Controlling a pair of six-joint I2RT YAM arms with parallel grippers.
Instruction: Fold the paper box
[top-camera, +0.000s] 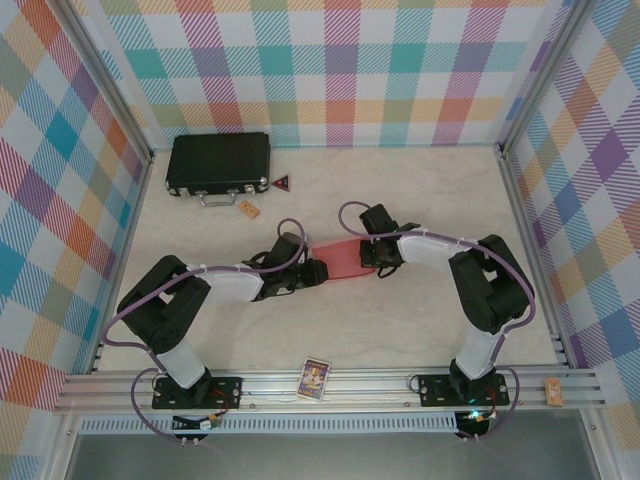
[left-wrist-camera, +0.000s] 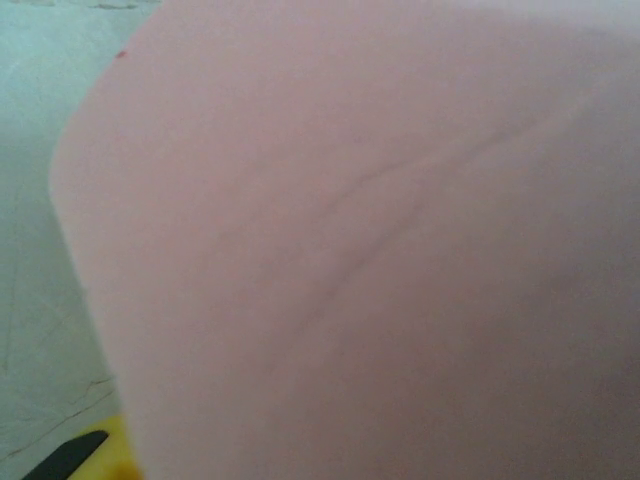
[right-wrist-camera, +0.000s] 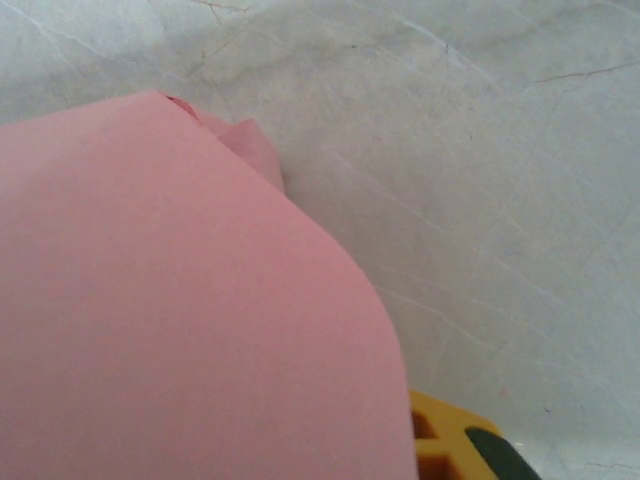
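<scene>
While looking down from above, found the left end effector (top-camera: 316, 271) pressed up to the left end of the box (top-camera: 345, 258) and the right end effector (top-camera: 379, 254) up to its right end. Found the left partly open and the right slightly open, but could not tell whether either had hold of the card, with fingertips hidden under black housings. Caught on the left wrist camera a sliver of yellow left finger (left-wrist-camera: 112, 452) at the bottom edge, beside blurred pink card faintly creased across its face. Caught on the right wrist camera a yellow-and-black right finger (right-wrist-camera: 450, 450) low in frame, just beside a rounded pink flap, with a smaller tab poking out behind. Placed the box at mid-worktop (top-camera: 430, 190), lying low between the two arms. Noted farther out a black case (top-camera: 218, 163) flat at the far left corner, a red triangle (top-camera: 283, 182) just beside its right end, a tan tag (top-camera: 249, 209) near its handle. Spotted a picture card (top-camera: 315, 378) on the near rail (top-camera: 380, 385) between the bases, and a second tag (top-camera: 553, 392) at that rail's right end.
</scene>
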